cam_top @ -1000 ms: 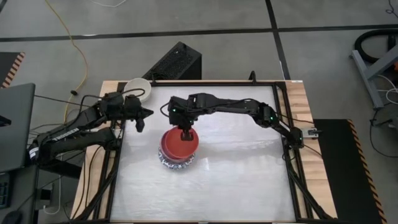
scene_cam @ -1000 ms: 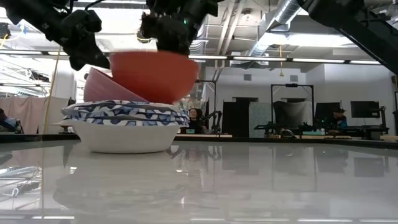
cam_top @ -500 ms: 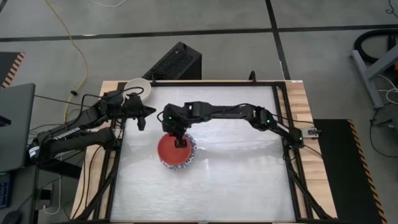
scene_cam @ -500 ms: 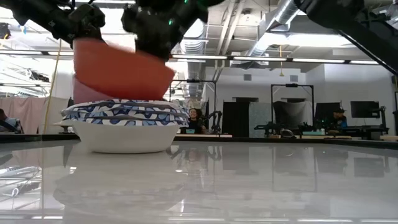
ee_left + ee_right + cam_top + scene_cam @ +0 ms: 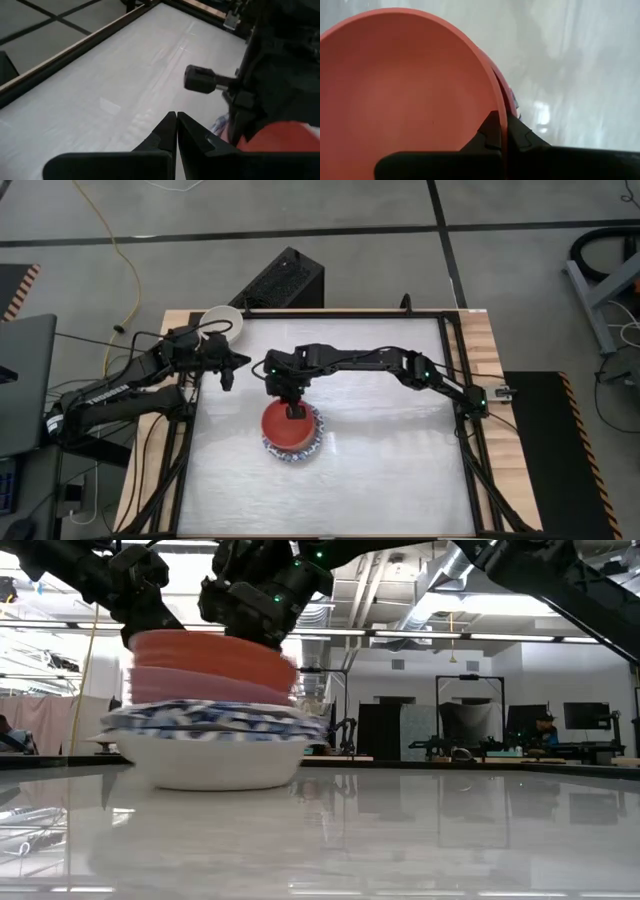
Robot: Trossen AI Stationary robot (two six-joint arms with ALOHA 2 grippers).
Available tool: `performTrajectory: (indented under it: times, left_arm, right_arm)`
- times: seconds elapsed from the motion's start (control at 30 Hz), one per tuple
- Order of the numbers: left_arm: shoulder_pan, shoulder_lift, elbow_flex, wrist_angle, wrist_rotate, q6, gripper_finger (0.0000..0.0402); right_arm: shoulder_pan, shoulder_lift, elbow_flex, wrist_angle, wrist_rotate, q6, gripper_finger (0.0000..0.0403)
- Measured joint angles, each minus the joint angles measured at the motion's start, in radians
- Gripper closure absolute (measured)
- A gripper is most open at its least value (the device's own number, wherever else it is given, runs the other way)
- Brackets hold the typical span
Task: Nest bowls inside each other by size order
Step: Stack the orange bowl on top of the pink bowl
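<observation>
Red bowl (image 5: 210, 648) sits nested in pink bowl (image 5: 200, 686) atop stack.

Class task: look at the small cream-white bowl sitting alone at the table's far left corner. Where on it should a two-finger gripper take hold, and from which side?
Probably the rim. The cream-white bowl sits upright, mouth up, so its thin wall suits one finger inside and one outside, coming down from above. The left gripper, fingers shut, waits right beside it and seems best placed; the right gripper is clamped on the red bowl on the stack.

Red bowl (image 5: 405, 85): smooth, matt, plastic-looking. Table (image 5: 380, 460): glossy white top, mirror-like in the low view, with bare wood edges. Fingers (image 5: 160, 137): matt black.
</observation>
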Motion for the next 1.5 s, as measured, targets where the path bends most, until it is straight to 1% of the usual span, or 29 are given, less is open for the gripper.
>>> performTrajectory:
  times: [0.23, 0.47, 0.6, 0.7, 0.8, 0.87, 1.0, 1.17, 1.27, 1.37, 1.5]
  left_arm:
    - [0.0, 0.0, 0.0, -0.006, -0.002, 0.0, 0.04]
    - [0.0, 0.021, 0.0, -0.018, -0.038, 0.022, 0.04]
    - [0.0, 0.046, 0.0, -0.018, -0.036, 0.023, 0.04]
    - [0.0, 0.046, 0.0, -0.015, -0.021, 0.049, 0.04]
    - [0.0, 0.039, 0.0, -0.014, -0.026, 0.086, 0.04]
    - [0.0, 0.038, 0.0, -0.001, -0.034, 0.085, 0.04]
    - [0.0, 0.039, 0.001, 0.03, -0.028, 0.035, 0.04]
    - [0.0, 0.038, 0.001, 0.029, -0.028, 0.044, 0.04]
    - [0.0, 0.039, 0.001, 0.029, -0.03, 0.044, 0.04]
    - [0.0, 0.038, 0.001, 0.037, -0.03, 0.041, 0.0397]
    - [0.0, 0.036, 0.037, 0.037, -0.028, 0.097, 0.0377]
  right_arm:
    - [-0.004, 0.0, 0.021, -0.142, -0.031, 0.007, 0.0395]
    - [-0.002, -0.013, 0.021, -0.167, -0.021, 0.004, 0.0395]
    - [-0.003, -0.013, 0.021, -0.175, -0.018, 0.0, 0.0394]
    - [0.0, -0.013, 0.021, -0.175, 0.025, 0.0, 0.0391]
    - [0.002, -0.015, 0.021, -0.172, 0.039, -0.024, 0.0382]
    - [0.002, -0.014, 0.021, -0.17, 0.043, -0.027, 0.0372]
    - [0.001, -0.013, 0.021, -0.174, 0.049, -0.027, 0.0348]
    - [0.001, -0.017, 0.021, -0.188, 0.049, -0.053, 0.0314]
    - [-0.004, -0.02, 0.021, -0.199, 0.049, -0.053, 0.0283]
    - [-0.009, -0.027, 0.021, -0.227, 0.05, -0.053, 0.0244]
    - [-0.02, -0.045, 0.021, -0.235, 0.048, -0.048, 0.0192]
